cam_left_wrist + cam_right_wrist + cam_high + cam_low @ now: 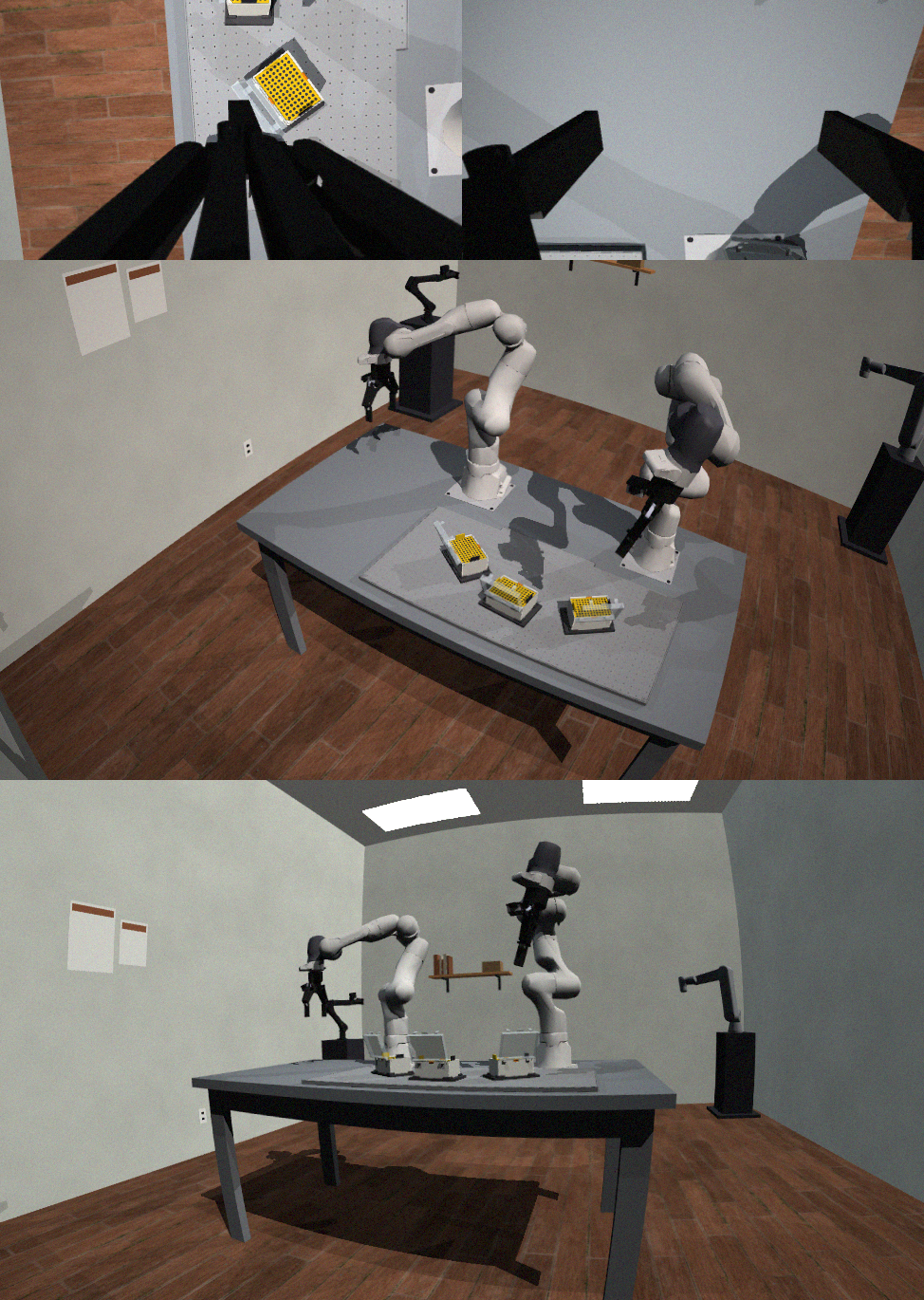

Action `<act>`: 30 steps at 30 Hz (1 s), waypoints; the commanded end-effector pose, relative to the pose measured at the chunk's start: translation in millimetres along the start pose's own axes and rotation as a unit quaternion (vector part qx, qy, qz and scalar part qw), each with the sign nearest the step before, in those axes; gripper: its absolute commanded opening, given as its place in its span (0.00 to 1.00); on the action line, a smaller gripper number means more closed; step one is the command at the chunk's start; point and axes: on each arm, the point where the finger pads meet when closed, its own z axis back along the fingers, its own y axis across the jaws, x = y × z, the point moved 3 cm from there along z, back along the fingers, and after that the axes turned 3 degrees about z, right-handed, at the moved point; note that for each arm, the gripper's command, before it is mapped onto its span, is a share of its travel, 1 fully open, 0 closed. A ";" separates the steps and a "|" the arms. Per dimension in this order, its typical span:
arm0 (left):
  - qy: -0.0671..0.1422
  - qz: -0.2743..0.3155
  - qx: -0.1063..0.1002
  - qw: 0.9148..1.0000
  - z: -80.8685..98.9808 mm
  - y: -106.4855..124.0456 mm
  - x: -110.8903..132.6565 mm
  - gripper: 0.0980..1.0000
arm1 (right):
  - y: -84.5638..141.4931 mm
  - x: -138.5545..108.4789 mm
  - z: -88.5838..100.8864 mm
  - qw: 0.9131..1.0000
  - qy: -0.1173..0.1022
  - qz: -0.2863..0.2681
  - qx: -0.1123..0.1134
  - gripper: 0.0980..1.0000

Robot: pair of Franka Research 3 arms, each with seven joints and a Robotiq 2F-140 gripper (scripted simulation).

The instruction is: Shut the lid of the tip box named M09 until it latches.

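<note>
My left gripper (621,552) (520,962) (238,117) is pressed together on nothing, the right (380,414) (315,1012) (711,130) spread. M09 is among three open-lidded white tip boxes (513,609) (435,1068) (287,87) on the tabletop (309,538) (258,1077); unread stickers risk closing the wrong lid, off-centre pressing tipping one.

Three open-lidded tip boxes (509,598) on a perforated board (413,544)
</note>
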 end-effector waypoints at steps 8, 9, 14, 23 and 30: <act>-0.018 0.143 0.008 0.989 1.8 -0.4 0.0 0.00 | -0.3 -0.3 0.1 1.000 0.001 -0.003 0.000 1.00; -0.018 0.143 0.008 0.989 1.8 -0.4 0.0 0.00 | -0.3 -0.3 0.1 1.000 0.001 -0.003 0.000 1.00; -0.025 0.182 0.008 0.983 3.0 -1.2 -0.3 0.00 | -0.3 -0.3 0.1 1.000 0.001 -0.003 0.000 1.00; -0.037 0.260 0.006 0.965 5.5 -2.8 -1.1 0.00 | -0.3 -0.3 0.1 1.000 0.001 -0.003 0.000 1.00; -0.043 0.298 0.005 0.954 6.8 -3.6 -1.5 0.00 | -0.3 -0.3 0.1 1.000 0.001 -0.003 0.000 1.00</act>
